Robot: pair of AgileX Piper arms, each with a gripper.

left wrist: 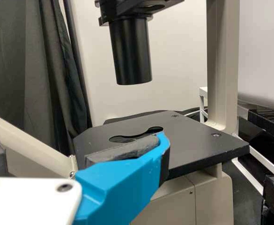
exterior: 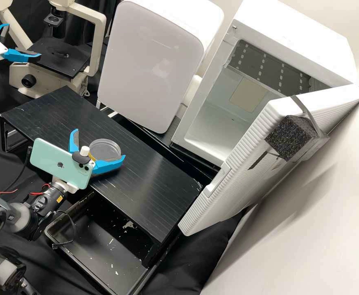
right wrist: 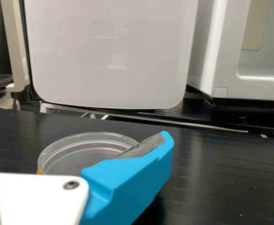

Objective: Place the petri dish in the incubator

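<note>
We're in a laboratory, folks: in the high view we've got a microscope [exterior: 60,61] at ten o'clock, a white incubator [exterior: 294,35] standing open at two, and at nine a clear petri dish [exterior: 107,150] on the black bench [exterior: 146,192]!

High view: bright, soft light; diffuse shadow on wall [exterior: 343,246] beside incubator door [exterior: 244,180]. Faint reflections on grey panel [exterior: 146,57], there and in right wrist view, plus pale sheen on black table [exterior: 146,188]. Left wrist view: curtain [left wrist: 48,70] folds dim.
</note>
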